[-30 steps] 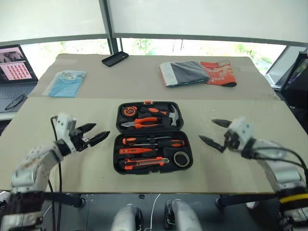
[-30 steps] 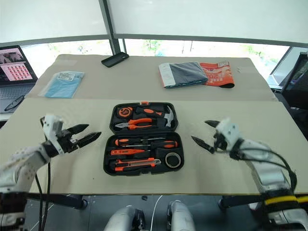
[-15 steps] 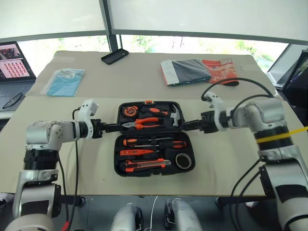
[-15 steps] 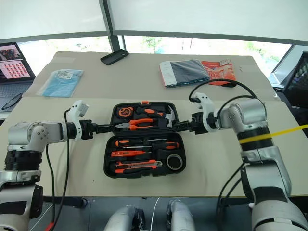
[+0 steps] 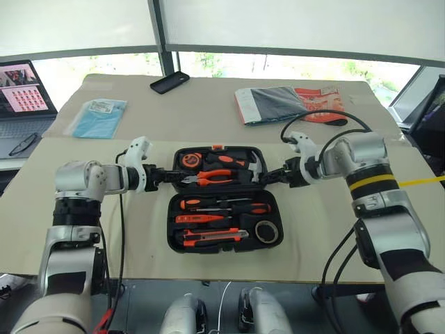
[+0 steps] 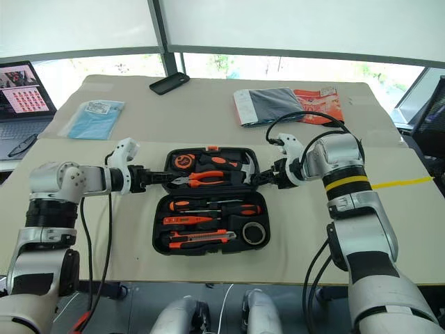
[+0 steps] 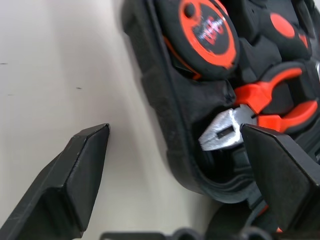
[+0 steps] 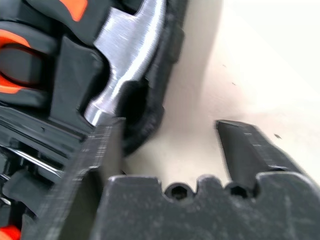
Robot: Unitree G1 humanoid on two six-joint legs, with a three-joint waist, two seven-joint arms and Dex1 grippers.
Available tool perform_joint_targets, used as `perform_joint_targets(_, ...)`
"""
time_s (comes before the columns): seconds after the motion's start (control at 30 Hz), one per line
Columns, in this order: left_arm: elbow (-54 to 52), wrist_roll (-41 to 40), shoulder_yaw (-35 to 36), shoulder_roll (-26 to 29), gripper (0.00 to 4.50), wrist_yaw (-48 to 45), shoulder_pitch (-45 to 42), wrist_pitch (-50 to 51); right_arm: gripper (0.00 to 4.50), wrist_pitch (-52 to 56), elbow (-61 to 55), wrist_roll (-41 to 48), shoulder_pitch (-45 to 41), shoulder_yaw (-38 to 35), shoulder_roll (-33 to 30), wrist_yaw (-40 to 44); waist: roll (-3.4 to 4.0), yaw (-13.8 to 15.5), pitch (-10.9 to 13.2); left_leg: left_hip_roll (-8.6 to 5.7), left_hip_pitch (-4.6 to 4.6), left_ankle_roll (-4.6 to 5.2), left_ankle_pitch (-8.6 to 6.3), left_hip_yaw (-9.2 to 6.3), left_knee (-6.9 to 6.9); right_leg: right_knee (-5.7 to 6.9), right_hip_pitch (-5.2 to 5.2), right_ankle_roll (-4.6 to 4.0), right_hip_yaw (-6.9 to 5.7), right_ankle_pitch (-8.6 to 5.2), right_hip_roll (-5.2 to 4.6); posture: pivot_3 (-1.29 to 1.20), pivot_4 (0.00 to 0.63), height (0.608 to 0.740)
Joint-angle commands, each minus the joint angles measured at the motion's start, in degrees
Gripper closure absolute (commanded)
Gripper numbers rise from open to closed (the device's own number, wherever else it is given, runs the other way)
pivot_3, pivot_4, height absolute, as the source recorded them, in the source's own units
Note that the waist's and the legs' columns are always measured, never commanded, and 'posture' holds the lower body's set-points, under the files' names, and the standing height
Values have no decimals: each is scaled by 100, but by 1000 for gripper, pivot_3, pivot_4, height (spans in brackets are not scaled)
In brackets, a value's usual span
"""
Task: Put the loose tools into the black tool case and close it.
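Black plastic clamshell tool case (image 5: 221,199) lies open mid-tabletop (image 5: 104,229); I've both grippers, left gripper (image 5: 165,177) and right gripper (image 5: 272,179), spread, straddling the lid's side walls. Uneven closing could twist the lid or slide the case.

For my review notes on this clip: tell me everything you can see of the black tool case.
The black tool case is a rounded-corner plastic clamshell lying fully open and flat on the tan table. Its far half holds a tape measure, pliers and a hammer; the near half holds screwdrivers, a utility knife and a tape roll, all in moulded slots. A small orange latch sits on the far edge. The left gripper and right gripper each straddle a side rim of the far half, jaws open.
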Motion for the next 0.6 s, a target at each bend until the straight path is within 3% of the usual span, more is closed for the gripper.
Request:
perform_joint_targets(0.03, 310, 153, -20, -30, 1419, -61, -76, -123, 2748, -62, 171, -220, -90, -117, -28, -29, 0, 2, 0, 0, 1, -2, 1, 0, 0, 3, 1, 0, 0, 0, -1, 0, 150, 740)
perform_joint_targets(0.2, 400, 164, 48, -59, 3275, -114, -47, -124, 4477, -184, 452, -304, -83, -345, 152, -149, 0, -2, -1, -15, 13, -1, 3, 1, 2, 34, 2, -2, 5, 1, -45, 0, 150, 740)
perform_joint_targets(0.3, 408, 142, 278, -181, 4459, -3, 16, -352, 4500, -690, 435, -213, 70, -693, 314, -143, 2, -20, -2, -19, 21, -3, 5, 0, 1, 40, 6, 12, 6, -7, -64, 0, 150, 740)
perform_joint_targets(0.5, -416, -292, 965, -372, 4487, -357, 658, -1021, 4500, -2878, -912, -166, 1096, -1002, 267, 702, 1, -47, -4, -19, 42, -55, 5, 0, -10, 47, 17, 23, 13, -13, -69, 0, 150, 740)
perform_joint_targets(0.6, -1166, -187, 1040, -337, 4487, -658, 1324, -1931, 4500, -3604, -1754, -160, 1707, -1207, 201, 753, 2, -61, -2, -19, 30, -59, 5, 1, -15, 51, 0, 23, 14, -13, -68, 0, 150, 740)
